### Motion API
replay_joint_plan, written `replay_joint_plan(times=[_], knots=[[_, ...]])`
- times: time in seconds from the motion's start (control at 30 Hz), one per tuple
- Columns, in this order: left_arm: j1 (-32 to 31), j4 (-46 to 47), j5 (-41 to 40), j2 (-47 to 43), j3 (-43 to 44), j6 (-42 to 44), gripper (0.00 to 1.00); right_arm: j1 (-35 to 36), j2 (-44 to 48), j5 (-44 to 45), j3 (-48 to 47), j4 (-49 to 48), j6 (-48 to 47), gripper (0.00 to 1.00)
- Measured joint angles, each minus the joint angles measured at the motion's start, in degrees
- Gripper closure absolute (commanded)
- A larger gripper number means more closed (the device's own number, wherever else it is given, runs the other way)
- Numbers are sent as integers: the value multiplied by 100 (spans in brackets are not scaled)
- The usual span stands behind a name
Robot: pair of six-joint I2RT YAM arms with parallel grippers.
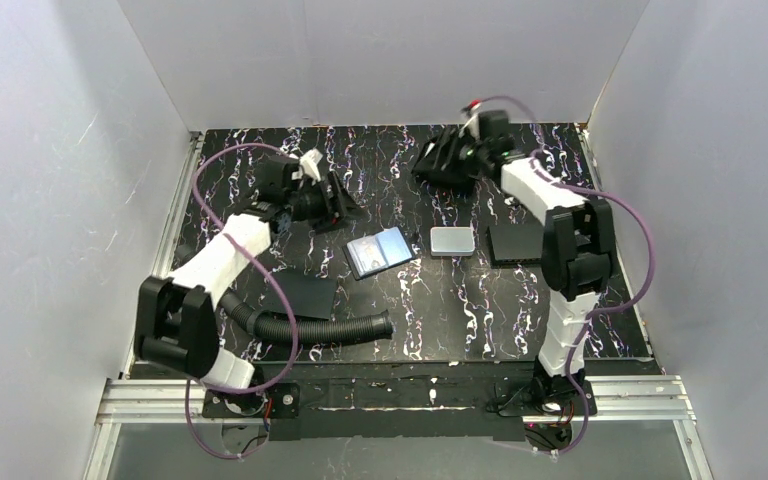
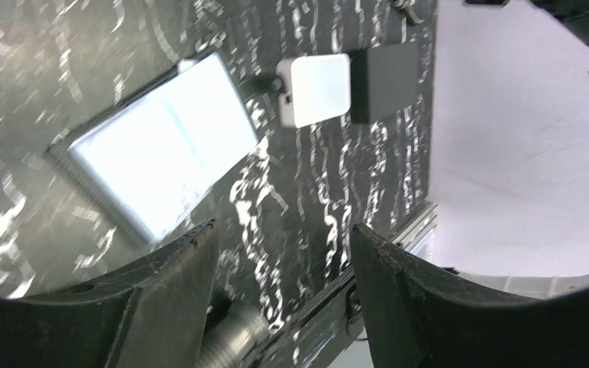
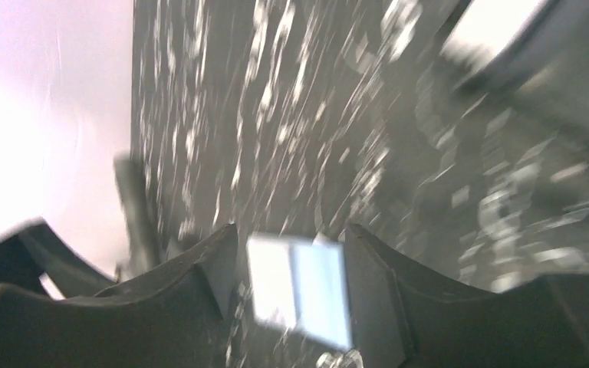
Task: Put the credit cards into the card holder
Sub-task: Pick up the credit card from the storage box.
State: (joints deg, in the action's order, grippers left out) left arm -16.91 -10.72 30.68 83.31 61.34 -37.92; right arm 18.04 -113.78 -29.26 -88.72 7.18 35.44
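The black marbled table point(image 1: 460, 320) is carrying the whole job, and both arms are hanging above its far half with nothing in them, so the step in hand is probably the reach for a card. The card holder is lying open, blue and pale, at the middle of the table, just beside the silver-grey case point(image 1: 452, 240), which is sitting between it and a flat black pad point(image 1: 515, 243).

To do this well, whichever arm is going in should be going to the black container at the back. It should be pinching only the top card by its long edges, since cards this thin lie flush and tend to lift together or slide. The card holder is showing clearly against the black surface, so it needs no finding before any card is carried off.

The left gripper point(image 2: 282, 230) is standing fairly wide, its jaws touching nothing, and looking down on the open card holder. The right gripper point(image 3: 290, 230) is likewise standing apart. The pale and blue rectangle showing in its gap is blurred and is most likely the open card holder lying beyond, not a held card.
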Motion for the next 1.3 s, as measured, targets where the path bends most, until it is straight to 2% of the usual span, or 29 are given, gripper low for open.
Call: replay_joint_plan(times=[0.1, 0.2, 0.3, 0.4, 0.6, 0.77, 1.3], knots=[[-182, 559, 49, 606, 349, -278, 39, -441, -12, 498, -620, -54, 103, 31], [-323, 812, 46, 911, 594, -396, 39, -560, -96, 737, -926, -29, 203, 30], [-415, 856, 48, 966, 765, -431, 39, -525, -480, 946, -1449, 49, 234, 27], [-473, 881, 62, 966, 883, -434, 39, -501, -904, 1052, -1816, 128, 231, 20], [-484, 744, 63, 964, 907, -343, 38, -476, -1441, 1325, -2080, 441, 231, 14], [-484, 558, 99, 952, 907, -216, 37, -478, -1823, 1483, -2578, 651, 202, 13], [-484, 254, 255, 579, 937, 48, 36, -478, -2465, 1568, -2986, 635, 238, 16]])
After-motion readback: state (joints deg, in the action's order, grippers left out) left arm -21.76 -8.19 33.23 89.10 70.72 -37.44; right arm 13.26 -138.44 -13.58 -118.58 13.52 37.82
